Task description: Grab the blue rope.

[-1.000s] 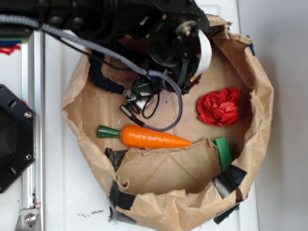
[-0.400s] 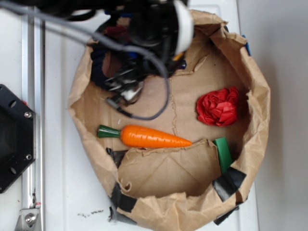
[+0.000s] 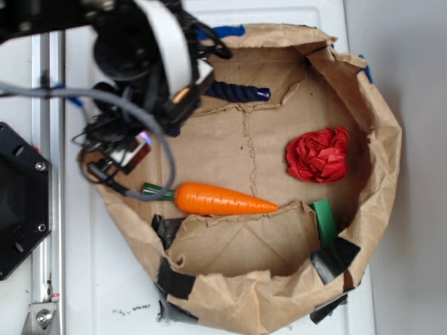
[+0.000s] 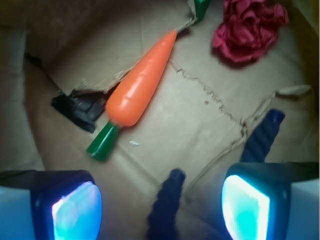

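Your gripper (image 4: 160, 205) hangs spread wide over the blue rope (image 4: 167, 207), which lies near the paper bag's (image 3: 380, 139) back wall (one limb between the fingers). Drop straight, then close.

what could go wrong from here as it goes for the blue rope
The gripper is open, with one arm of the blue rope between the fingers and the other arm beside the right finger. Closing now might catch only that tip, so the rope could slip out. The right finger may also land on the second arm. The torn paper flap nearby could snag.
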`<state>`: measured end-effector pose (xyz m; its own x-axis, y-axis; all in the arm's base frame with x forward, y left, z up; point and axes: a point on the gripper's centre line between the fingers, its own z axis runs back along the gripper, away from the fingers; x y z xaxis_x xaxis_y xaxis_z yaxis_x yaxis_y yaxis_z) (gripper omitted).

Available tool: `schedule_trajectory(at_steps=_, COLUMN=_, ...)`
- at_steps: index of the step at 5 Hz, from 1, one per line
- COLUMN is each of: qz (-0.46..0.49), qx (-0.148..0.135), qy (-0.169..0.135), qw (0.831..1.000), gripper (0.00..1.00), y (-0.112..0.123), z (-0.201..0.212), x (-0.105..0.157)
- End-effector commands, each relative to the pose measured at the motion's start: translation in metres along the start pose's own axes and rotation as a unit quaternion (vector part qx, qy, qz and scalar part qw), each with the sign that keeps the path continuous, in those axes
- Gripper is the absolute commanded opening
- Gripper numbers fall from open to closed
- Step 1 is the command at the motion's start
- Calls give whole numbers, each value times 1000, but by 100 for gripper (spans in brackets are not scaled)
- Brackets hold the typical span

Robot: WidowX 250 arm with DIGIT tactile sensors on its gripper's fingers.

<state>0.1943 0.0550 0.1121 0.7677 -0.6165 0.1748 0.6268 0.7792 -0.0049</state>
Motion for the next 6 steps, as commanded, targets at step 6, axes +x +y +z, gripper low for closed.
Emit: schedule_trajectory(at_steps=6, qz=139, qx=31, qy=59, qw=988, gripper=100, y=14, z=-26, x=29)
